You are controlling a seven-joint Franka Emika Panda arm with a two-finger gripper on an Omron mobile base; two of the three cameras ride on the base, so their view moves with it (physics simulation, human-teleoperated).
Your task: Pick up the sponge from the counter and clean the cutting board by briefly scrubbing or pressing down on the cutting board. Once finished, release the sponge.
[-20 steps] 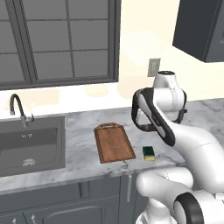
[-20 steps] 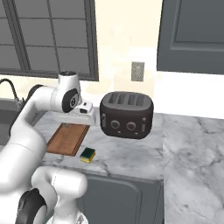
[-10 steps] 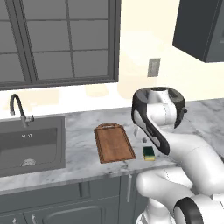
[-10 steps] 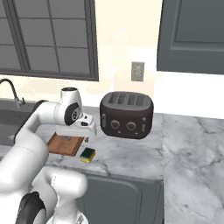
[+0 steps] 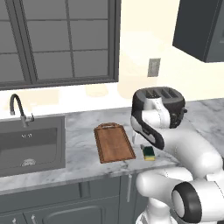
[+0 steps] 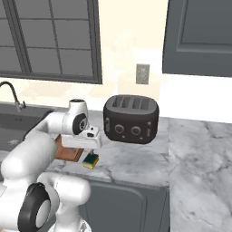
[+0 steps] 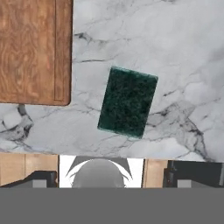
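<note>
1. Now the gripper (image 7: 107,177) hangs above the sponge (image 7: 127,102), jaws apart and empty.
2. Risk, I judge: tips straddling the long sides crookedly could twist it or nudge it off.
3. Sponge lies green side up on the counter (image 7: 183,52), just beside the board (image 7: 33,50), long axis slightly tilted from the board's edge.

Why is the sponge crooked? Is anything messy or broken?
Nothing looks broken or spilled. The sponge lies a little askew on the counter, beside the cutting board, not touching it. That is only how it was left.
</note>
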